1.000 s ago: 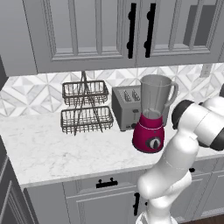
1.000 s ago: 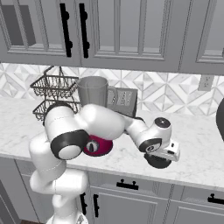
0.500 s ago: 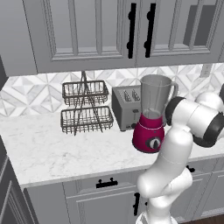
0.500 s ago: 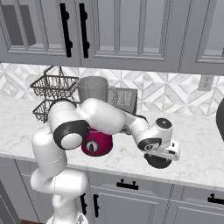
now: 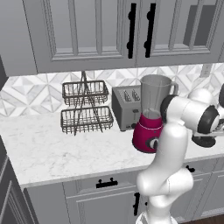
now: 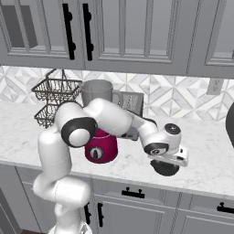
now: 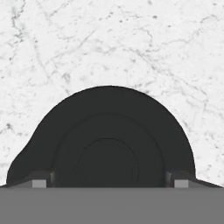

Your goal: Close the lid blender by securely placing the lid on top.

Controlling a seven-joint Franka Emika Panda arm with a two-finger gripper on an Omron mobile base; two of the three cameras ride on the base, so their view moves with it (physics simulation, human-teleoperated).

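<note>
Hand view puts the lid right under the gripper, a dark round cap with raised rings, lying flat on the white marble counter. The two fingertips sit out at the lid's opposite edges, one on each side, jaws spread wide around it; whether the pads are pressing on the rim cannot be told from here. In the right base view the gripper points straight down over the lid, near the front edge of the counter. The blender stands well off to the hand's side, behind the arm's elbow, its clear jar open at the top above the magenta base. Left base view shows the blender beside a silver toaster and a wire basket rack.
</note>
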